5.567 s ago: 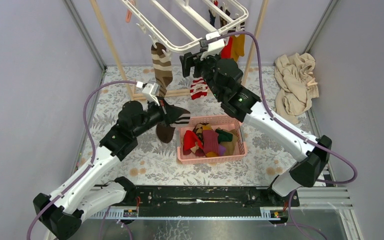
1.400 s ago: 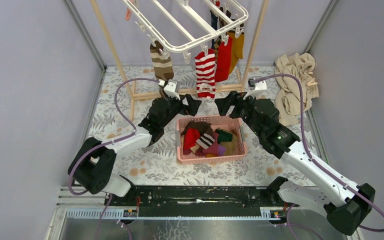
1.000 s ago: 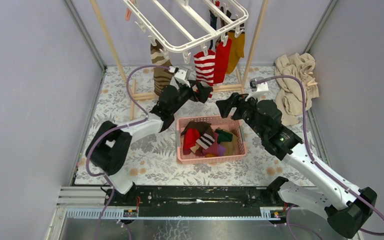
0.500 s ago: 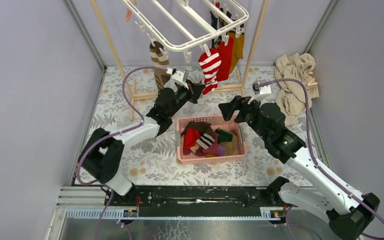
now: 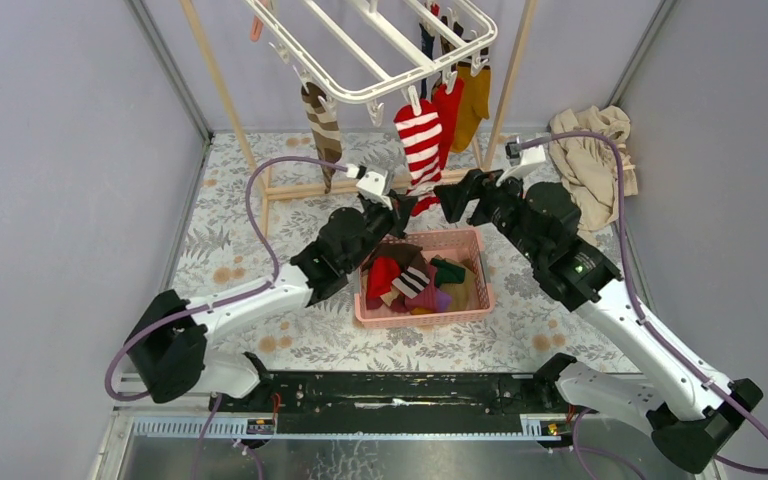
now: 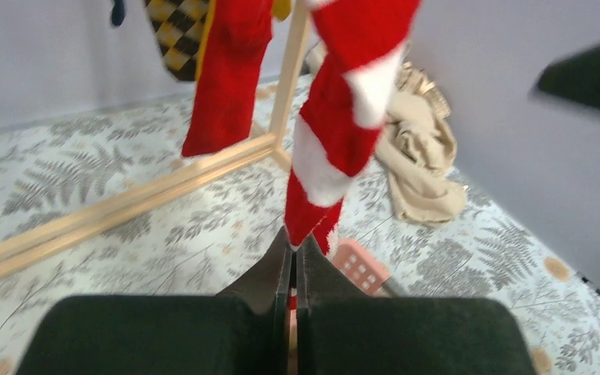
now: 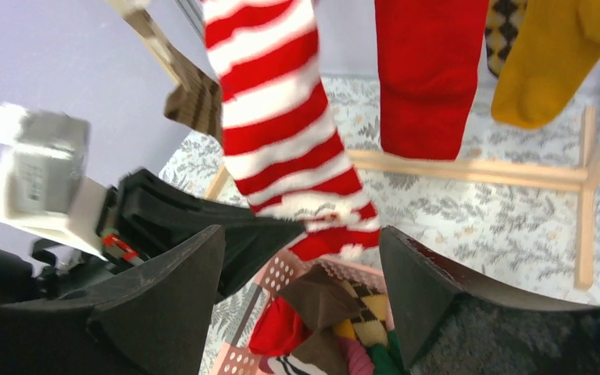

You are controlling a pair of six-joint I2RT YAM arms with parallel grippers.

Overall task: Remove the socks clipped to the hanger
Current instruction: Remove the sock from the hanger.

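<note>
The white plastic rectangular hanger [image 5: 385, 92] holds the red-and-white striped sock [image 5: 420, 145] by a clip on its near rim, long axis hanging down toward the pink plastic basket [image 5: 425, 318]. Below the hanger, the left gripper [image 6: 293, 248] has its jaws together on the sock's toe. The right gripper [image 5: 455, 198], jaws apart and empty, stands just beside that toe.

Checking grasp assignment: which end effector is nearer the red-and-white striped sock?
Left. The left end effector is shut on the lower tip of the striped sock. The right end effector is open just to the sock's right, not gripping it.
</note>
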